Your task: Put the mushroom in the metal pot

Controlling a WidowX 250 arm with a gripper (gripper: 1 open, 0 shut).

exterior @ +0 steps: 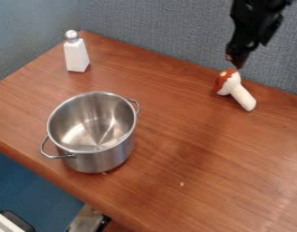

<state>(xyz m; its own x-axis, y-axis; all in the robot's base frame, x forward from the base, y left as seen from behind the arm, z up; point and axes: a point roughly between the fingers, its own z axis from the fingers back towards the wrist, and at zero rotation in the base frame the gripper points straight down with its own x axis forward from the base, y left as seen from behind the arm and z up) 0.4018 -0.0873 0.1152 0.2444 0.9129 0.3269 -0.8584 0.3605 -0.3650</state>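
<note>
Wooden table (176, 154), gripper (239, 60) above mushroom (235, 90).
Finger spread, I cannot tell; below the fingers, the mushroom lies tilted, perhaps awaiting grasp.

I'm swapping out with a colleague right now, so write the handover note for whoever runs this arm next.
Gripper: dark and hard to read against the wall; it hangs near the capped end of the mushroom, jaws apparently not around it.
Mushroom: lying on the table, toward the back wall.
Metal pot: on the table, upright, open top.
Done: mushroom not yet in the pot.
Left: grasp it, lift, carry to the pot, release.
</note>
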